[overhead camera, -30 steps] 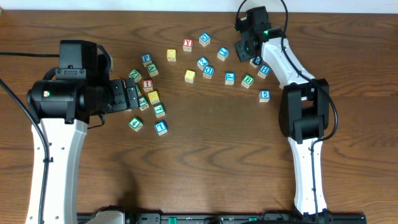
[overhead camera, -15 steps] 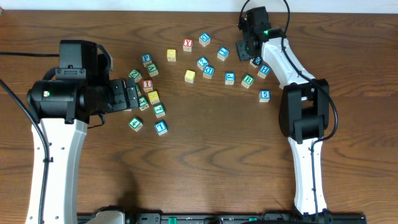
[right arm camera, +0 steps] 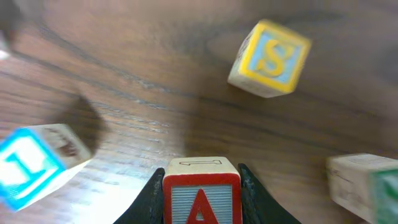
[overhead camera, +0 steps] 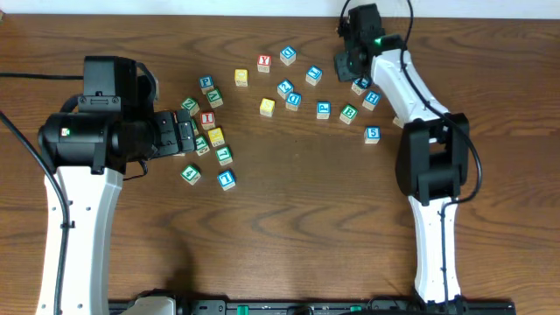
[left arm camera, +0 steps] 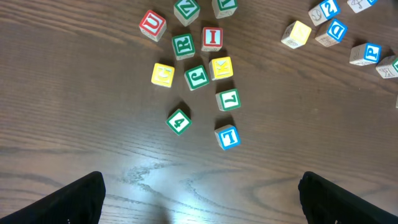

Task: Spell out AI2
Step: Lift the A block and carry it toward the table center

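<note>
Right fingers (right arm camera: 250, 198): were clenched on the red A block (right arm camera: 201, 194), one finger against each side face, at the bottom centre of the right wrist frame.
Red A block in the overhead frame: was hidden beneath the right arm's tip, upper right, near the top edge.
Left fingers (left arm camera: 78, 198): were released, spread wide into the two lower corners of the left wrist frame.
Red I block (left arm camera: 211, 37): lay on the table (overhead camera: 297, 227), upper centre-left of the left wrist frame, just right of a green R block (left arm camera: 182, 45).
Blue 2 block (left arm camera: 328, 9): lay at the top right of that frame, just above a blue D block (left arm camera: 336, 29).
Yellow S block (right arm camera: 268, 59): lay upper right in the right wrist frame, apart from the A block.
</note>
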Action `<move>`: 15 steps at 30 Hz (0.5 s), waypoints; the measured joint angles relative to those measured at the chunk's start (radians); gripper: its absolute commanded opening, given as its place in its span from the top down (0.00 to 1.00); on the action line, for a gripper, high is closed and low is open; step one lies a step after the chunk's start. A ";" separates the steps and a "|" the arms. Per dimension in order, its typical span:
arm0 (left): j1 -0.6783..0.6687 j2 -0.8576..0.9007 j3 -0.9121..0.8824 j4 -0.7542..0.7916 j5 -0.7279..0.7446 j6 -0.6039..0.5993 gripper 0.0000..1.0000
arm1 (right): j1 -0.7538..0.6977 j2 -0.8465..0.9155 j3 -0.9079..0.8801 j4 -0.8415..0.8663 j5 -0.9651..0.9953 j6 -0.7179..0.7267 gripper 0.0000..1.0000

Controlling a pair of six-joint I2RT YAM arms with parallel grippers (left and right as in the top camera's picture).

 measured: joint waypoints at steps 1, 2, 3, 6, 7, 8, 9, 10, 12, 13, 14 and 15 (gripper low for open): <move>0.000 0.000 0.000 0.001 0.000 0.000 0.02 | 0.000 -0.019 0.000 -0.007 0.000 0.001 0.81; 0.000 0.000 0.000 0.001 0.000 0.000 0.02 | 0.000 -0.040 0.000 -0.016 0.000 0.004 0.81; 0.000 0.000 0.000 0.004 0.000 0.000 0.02 | 0.000 -0.063 0.000 -0.029 0.000 0.006 0.82; 0.000 0.000 0.000 0.008 0.000 0.000 0.02 | 0.000 -0.141 0.000 -0.072 -0.013 0.009 0.81; 0.000 0.000 0.000 0.008 0.000 0.000 0.02 | 0.000 -0.169 0.000 -0.088 -0.021 0.011 0.81; 0.000 0.000 0.000 0.008 0.000 0.000 0.02 | 0.000 -0.195 0.000 -0.106 -0.028 0.014 0.81; 0.000 0.000 0.000 0.008 0.000 0.000 0.02 | 0.000 -0.222 0.000 -0.129 -0.037 0.021 0.80; 0.000 0.000 0.000 0.008 0.000 0.000 0.02 | 0.000 -0.251 0.000 -0.154 -0.044 0.032 0.81; 0.000 0.000 0.000 0.011 0.000 0.000 0.02 | 0.000 -0.298 0.000 -0.200 -0.051 0.057 0.82; 0.000 0.000 0.000 0.012 0.000 0.000 0.02 | 0.000 -0.321 0.000 -0.229 -0.055 0.072 0.83; 0.000 0.000 0.000 0.012 0.000 0.000 0.02 | 0.000 -0.342 0.000 -0.261 -0.057 0.089 0.84; 0.000 0.000 0.000 0.012 0.000 0.000 0.02 | 0.000 -0.361 0.000 -0.291 -0.060 0.106 0.84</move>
